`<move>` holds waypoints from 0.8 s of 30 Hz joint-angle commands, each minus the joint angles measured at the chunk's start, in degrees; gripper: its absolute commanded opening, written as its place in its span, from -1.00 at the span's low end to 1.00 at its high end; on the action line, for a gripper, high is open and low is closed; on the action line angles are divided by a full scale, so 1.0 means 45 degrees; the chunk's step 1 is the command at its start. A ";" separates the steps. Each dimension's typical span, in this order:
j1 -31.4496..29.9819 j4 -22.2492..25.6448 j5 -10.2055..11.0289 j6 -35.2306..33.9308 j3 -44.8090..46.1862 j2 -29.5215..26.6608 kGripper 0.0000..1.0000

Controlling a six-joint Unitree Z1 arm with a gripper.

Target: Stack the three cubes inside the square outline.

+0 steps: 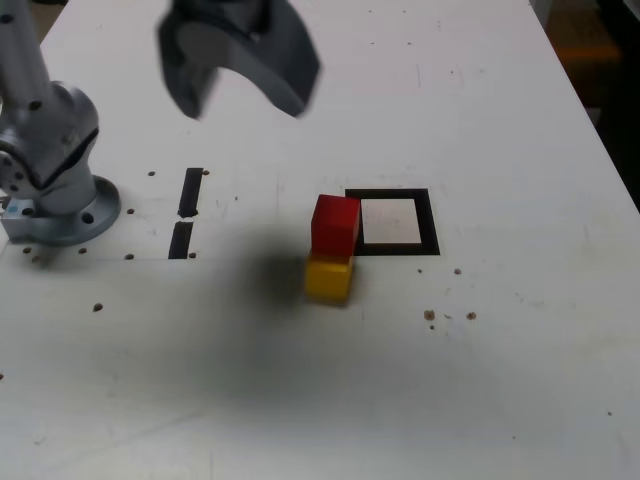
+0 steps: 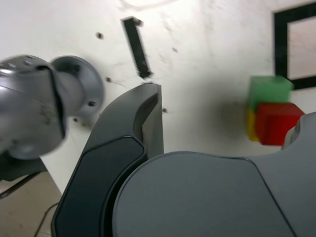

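Note:
My gripper (image 1: 240, 100) hangs blurred high over the table near the back, open, with nothing between its jaws. It is well off to the exterior view's left of the cubes. The red cube (image 1: 335, 225) and the yellow cube (image 1: 328, 278) touch each other just left of the square outline (image 1: 432, 225); the red one's edge covers the outline's left border. The green cube is hidden there. The wrist view shows the green cube (image 2: 269, 91) against the red cube (image 2: 276, 122), with a sliver of the yellow cube (image 2: 251, 126) beside them. I cannot tell which rests on which. Both fingers fill the foreground.
The arm's grey base (image 1: 60, 200) is bolted at the exterior view's left edge. Two short black strips (image 1: 188, 192) lie between it and the cubes. Small screw holes dot the white table (image 1: 500, 380).

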 commanded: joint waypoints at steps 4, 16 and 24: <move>-0.0487 0.0124 -0.0231 -0.0281 -0.4107 0.0805 0.98; -0.0520 -0.0694 -0.1035 -0.0313 -0.2970 0.2485 0.89; -0.0354 -0.2129 -0.1324 -0.0224 -0.1174 0.2587 0.81</move>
